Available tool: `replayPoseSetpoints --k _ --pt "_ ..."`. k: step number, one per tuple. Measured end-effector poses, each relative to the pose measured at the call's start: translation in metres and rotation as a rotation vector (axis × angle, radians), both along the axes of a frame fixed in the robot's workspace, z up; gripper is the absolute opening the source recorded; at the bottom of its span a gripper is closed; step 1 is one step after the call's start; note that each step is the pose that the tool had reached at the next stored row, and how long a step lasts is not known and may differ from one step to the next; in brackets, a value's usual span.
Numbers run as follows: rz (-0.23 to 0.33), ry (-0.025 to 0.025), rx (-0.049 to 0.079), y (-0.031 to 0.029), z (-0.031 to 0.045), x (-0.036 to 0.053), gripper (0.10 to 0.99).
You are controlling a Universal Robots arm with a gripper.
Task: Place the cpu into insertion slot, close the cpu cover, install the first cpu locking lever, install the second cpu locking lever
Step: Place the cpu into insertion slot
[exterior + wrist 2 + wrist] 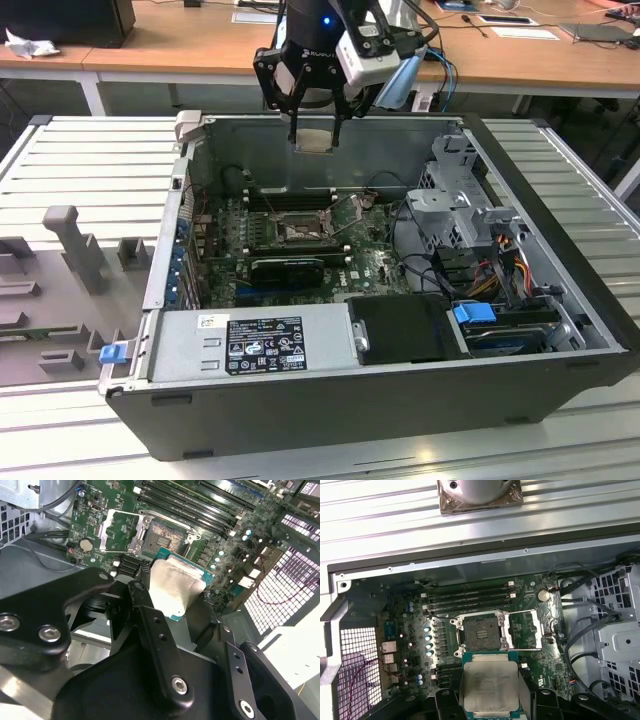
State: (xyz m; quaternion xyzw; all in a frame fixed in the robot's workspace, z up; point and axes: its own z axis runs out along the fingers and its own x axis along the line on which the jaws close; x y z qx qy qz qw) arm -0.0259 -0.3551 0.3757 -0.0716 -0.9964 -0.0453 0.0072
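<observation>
Hand (316, 136): matte black jointed link frame, silver screw heads (49, 633). White camera block (363, 54) at wrist; blue indicator light (326, 20).

This is a robotics lab or test workshop. At the centre of the exterior view, an open desktop computer case (350, 400) lies on a workbench of ribbed aluminium profiles (90, 150). Its green motherboard (372, 262) is bare, and a robot arm's gripper (316, 140) hangs above it. Grey plastic fixtures (75, 245) stand at the frame's left edge. Wooden office desks (180, 45) with papers (525, 32) run along the top.
</observation>
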Motion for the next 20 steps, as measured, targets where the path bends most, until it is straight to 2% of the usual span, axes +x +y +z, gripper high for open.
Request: replayPoseSetpoints --k 20 --pt "-0.058 0.0 0.0 0.0 0.0 0.0 0.529"
